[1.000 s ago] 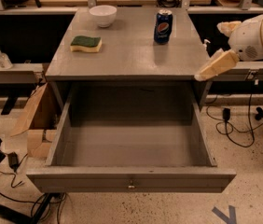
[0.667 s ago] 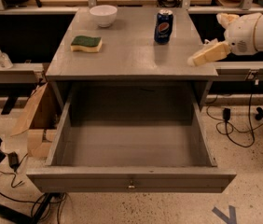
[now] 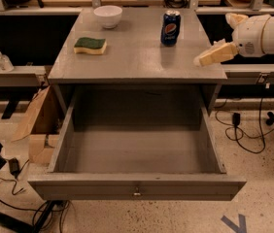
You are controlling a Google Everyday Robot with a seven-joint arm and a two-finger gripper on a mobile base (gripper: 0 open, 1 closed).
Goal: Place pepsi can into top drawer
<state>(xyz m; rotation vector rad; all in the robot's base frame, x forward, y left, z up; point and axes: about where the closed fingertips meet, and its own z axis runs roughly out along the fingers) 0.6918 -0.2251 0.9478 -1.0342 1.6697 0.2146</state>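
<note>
"Three things on the grey counter (image 3: 137,57), correct?"

"Correct. The pepsi can (image 3: 170,28) stands upright toward the back right. A white bowl (image 3: 108,16) sits at the back, left of the can, and a green-topped sponge (image 3: 90,45) lies nearer the left edge."

"Where is the gripper?"

"The gripper (image 3: 217,38) hangs over the counter's right edge, in front of and to the right of the can and well apart from it. Its beige jaws are spread and hold nothing."

"And the top drawer?"

"The top drawer (image 3: 137,191) is pulled fully out below the counter. Its grey floor is bare, and a small metal knob is at the centre of the front panel. A cardboard box (image 3: 37,118) leans on the floor to its left."
</note>
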